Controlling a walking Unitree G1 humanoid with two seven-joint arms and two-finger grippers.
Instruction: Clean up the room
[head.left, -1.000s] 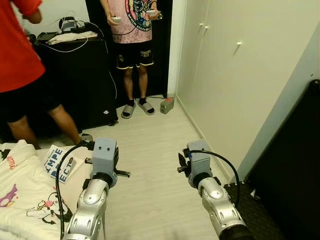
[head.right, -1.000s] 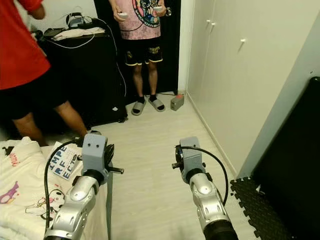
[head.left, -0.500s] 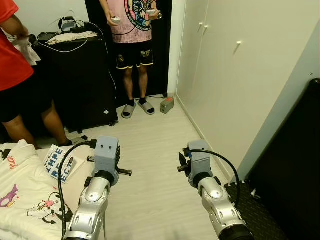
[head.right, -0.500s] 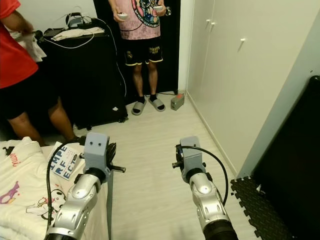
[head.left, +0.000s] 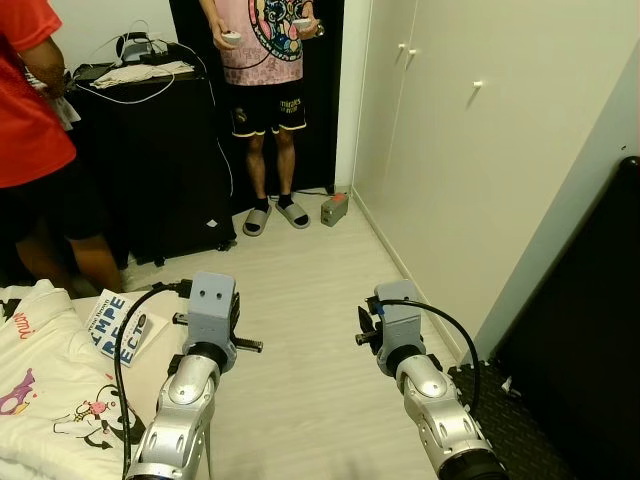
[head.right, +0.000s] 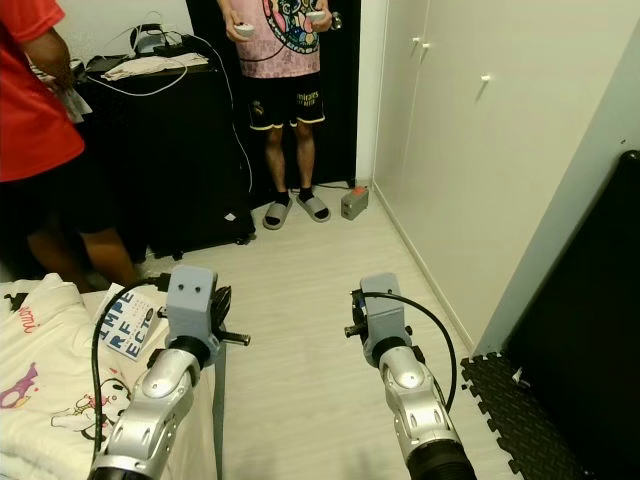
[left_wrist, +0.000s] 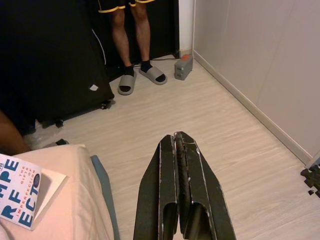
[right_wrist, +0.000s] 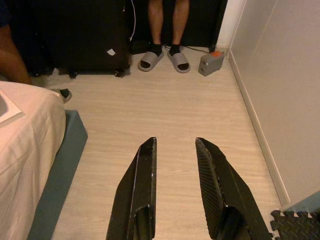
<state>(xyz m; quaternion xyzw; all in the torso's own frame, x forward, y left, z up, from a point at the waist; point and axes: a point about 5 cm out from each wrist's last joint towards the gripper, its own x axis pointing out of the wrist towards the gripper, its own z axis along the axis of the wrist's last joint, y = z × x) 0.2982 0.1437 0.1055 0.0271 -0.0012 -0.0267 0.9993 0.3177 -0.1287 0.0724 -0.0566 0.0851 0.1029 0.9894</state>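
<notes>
Right now both arms are reaching forward over the pale wooden floor (head.left: 320, 270) of a narrow bedroom. In its wrist view the left claw (left_wrist: 178, 150) is hanging over bare floorboards with its two black fingers pressed together, gripping nothing. The right claw (right_wrist: 175, 150) is hovering over the floor too, its fingers spread apart with only boards showing between them.

On the near left a bed (head.left: 60, 400) is carrying a white printed quilt (head.left: 45, 395), and a book (head.left: 115, 328) with big blue letters is lying on the corner of the bed nearest the left arm. At the far end a small grey box (head.left: 334, 209) with an orange top is sitting on the floor just beside the white wardrobe (head.left: 470, 150) that is running along the right side. A black desk (head.left: 160, 160) on the far left is holding cables and a folded cloth. One person in a pink shirt (head.left: 265, 40) is standing at the far end in grey slippers (head.left: 277, 216), holding a controller in each hand, and a person in a red shirt (head.left: 30, 100) is standing at the left edge beside the desk
</notes>
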